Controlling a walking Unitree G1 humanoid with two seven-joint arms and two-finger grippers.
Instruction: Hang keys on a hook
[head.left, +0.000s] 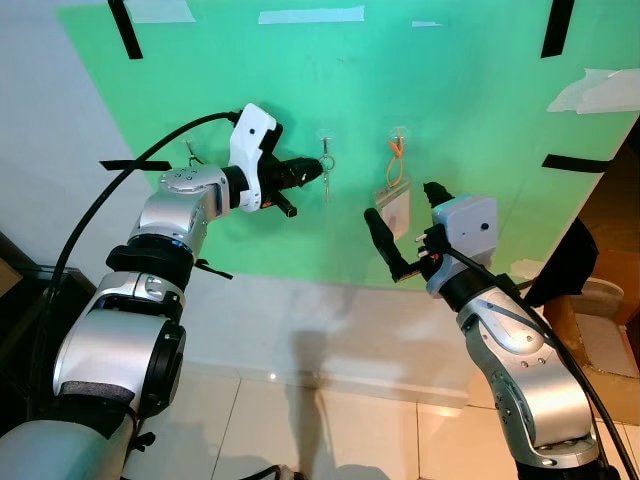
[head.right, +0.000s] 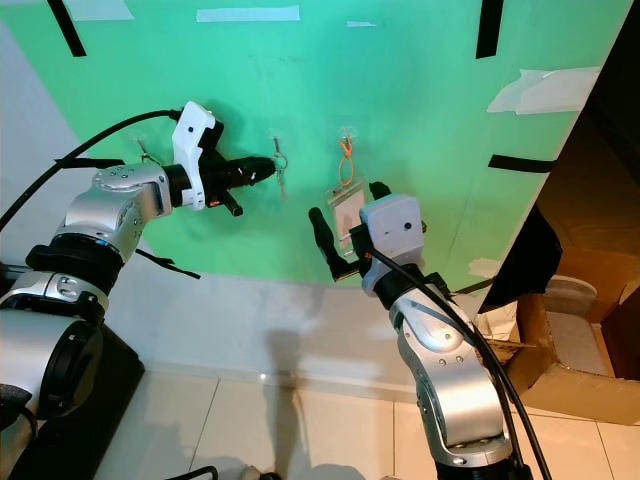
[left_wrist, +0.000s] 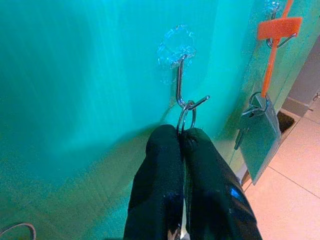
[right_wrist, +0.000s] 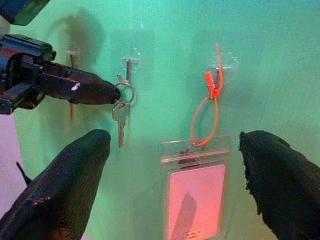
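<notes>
Green sheeting (head.left: 470, 110) taped to a pale wall is seen behind everything in the left eye view, with white floor tiles (head.left: 330, 425) below. The left end effector (head.left: 310, 170) is raised to the sheet, its fingers clenched at the key ring, and the keys (head.left: 326, 180) hang at a small hook (head.left: 325, 143); their detail is too small to make out from here. Just to their right a badge holder (head.left: 394, 205) on an orange cord hangs from a second hook, partly covered by the right end effector (head.left: 405, 225), which is held released and apart from it.

Cardboard boxes (head.right: 580, 330) are cut off at the right edge of the right eye view (their contents are hidden).

From the left wrist view, the ring (left_wrist: 186, 116) is seen looped over the hook's metal bend, pinched between the two black fingertips (left_wrist: 162, 145); the key itself is hidden behind them.

From the right wrist view, a single key (right_wrist: 120, 122) is seen dangling below the ring, and the badge's print is too small to be read.
</notes>
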